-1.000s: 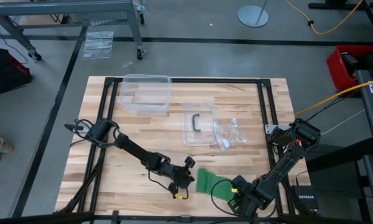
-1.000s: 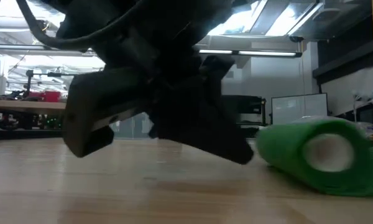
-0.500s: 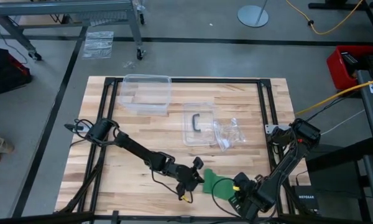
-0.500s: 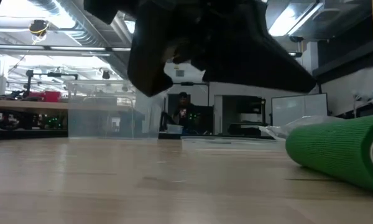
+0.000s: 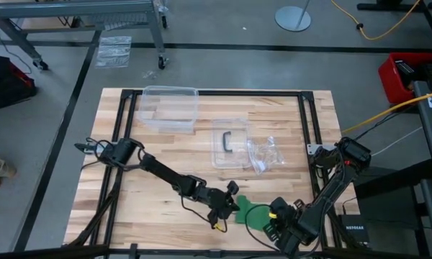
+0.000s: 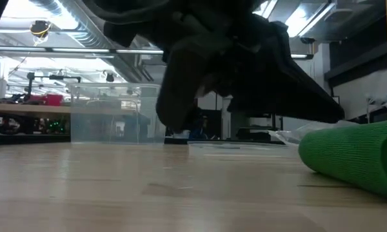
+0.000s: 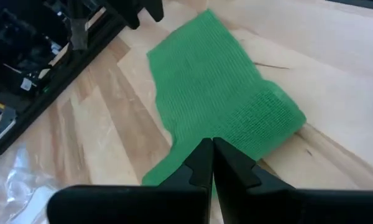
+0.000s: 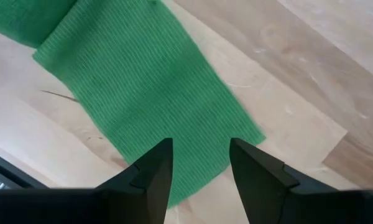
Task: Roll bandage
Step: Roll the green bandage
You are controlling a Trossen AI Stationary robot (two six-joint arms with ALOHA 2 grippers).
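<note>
1. The bright green soft cloth bandage (image 5: 250,215) lies on the pale wooden plank counter (image 5: 158,147) near its front edge, between the two arms. One end is wound into a short roll and the rest trails off flat toward the right arm.

2. The left tool (image 5: 228,208) sits low at the rolled end of the bandage; in the left wrist view its two dark fingers (image 7: 202,163) are pressed together, tip to tip, just over the green cloth, with nothing seen pinched between them.

3. The right tool (image 5: 273,221) is at the bandage's flat end. In the right wrist view its dark fingers (image 8: 154,171) stand spread apart above the flat strip (image 8: 137,93) — whether they touch the cloth cannot be told.

4. In the low view the rolled end (image 6: 358,156) rests on the counter at the picture's right, with a dark arm filling the space above it.

5. Farther back on the counter stand a clear, open rectangular plastic box (image 5: 170,107) and, nearer the middle, a clear flat lid with a dark handle (image 5: 228,140). Just beside the lid lies a crumpled clear plastic bag (image 5: 266,154) — well apart from the bandage.
</note>
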